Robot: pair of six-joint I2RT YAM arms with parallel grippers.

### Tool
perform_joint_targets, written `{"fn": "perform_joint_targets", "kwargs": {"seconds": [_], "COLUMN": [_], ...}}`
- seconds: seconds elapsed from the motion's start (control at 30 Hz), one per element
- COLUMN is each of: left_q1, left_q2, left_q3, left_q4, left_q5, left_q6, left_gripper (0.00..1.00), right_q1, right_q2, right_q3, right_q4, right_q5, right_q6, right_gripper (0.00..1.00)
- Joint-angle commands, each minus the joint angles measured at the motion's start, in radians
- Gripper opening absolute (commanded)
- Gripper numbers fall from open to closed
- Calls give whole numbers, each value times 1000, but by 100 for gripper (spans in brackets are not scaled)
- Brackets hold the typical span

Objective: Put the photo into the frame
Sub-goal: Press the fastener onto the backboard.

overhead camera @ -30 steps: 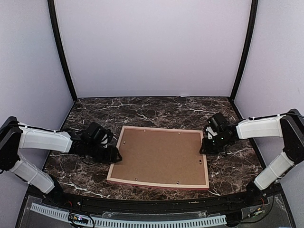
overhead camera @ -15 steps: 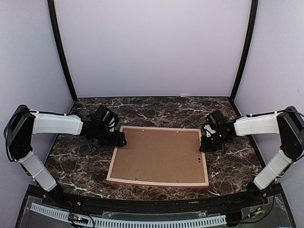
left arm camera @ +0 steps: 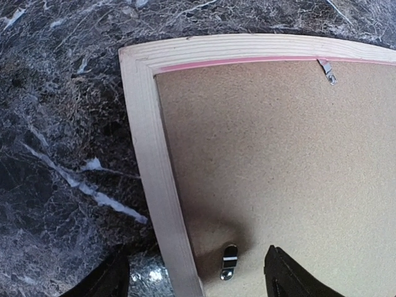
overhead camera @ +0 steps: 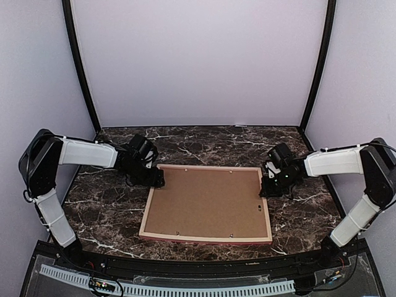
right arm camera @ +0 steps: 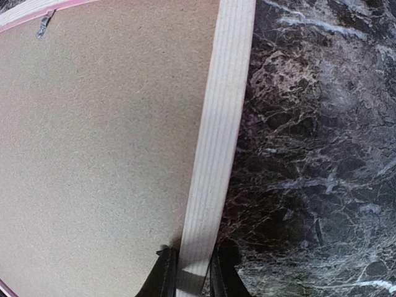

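Frame (overhead camera: 204,237): is lying flat on the marble table (overhead camera: 105,210) between the two arms, pale wood back facing up, with a thin pink edge showing along the inner lip.
Contents of frame: a brown backing board (overhead camera: 207,204) is filling the recess from rail to rail; whatever is lying beneath it is hidden.
Fastenings: small metal turn clips are sitting on the board's margins; one clip (left arm camera: 229,263) is resting just inside the left rail, another (left arm camera: 328,70) just under the far rail.
Left gripper (overhead camera: 158,181): is hovering over the far-left corner of the frame. In the left wrist view its fingers (left arm camera: 108,281) are standing wide apart, straddling the left rail and the nearby clip, and are closing on nothing.
Right gripper (overhead camera: 266,190): is sitting at the right rail, towards its far end. In the right wrist view its fingers (right arm camera: 166,275) are standing on either side of the pale rail, one over the board and one over the table, not yet clamping the frame.
Table: dark stone with white veining, is bearing the frame alone.
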Motion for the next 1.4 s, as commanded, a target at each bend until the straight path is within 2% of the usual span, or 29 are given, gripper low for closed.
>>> {"fn": "perform_joint_targets", "kwargs": {"seconds": [0.0, 0.53, 0.87, 1.07, 1.37], "left_q1": [3, 3, 3, 3, 3], "left_q2": [13, 52, 53, 48, 16], "left_q3": [26, 17, -32, -59, -95], "left_q4": [-32, -19, 64, 89, 29], "left_q5": [1, 3, 32, 81, 105], "left_q6": [22, 10, -68, -99, -83], "left_gripper": [76, 52, 39, 33, 29], "right_q1": [-3, -3, -3, -3, -3], "right_q2": [16, 0, -3, -7, -7], "right_q3": [4, -34, -40, -40, -39], "right_q4": [23, 38, 40, 37, 38], "right_q5": [-1, -2, -5, -5, -3], "right_q6": [-40, -34, -32, -31, -31], "right_gripper": [18, 18, 17, 17, 16]}}
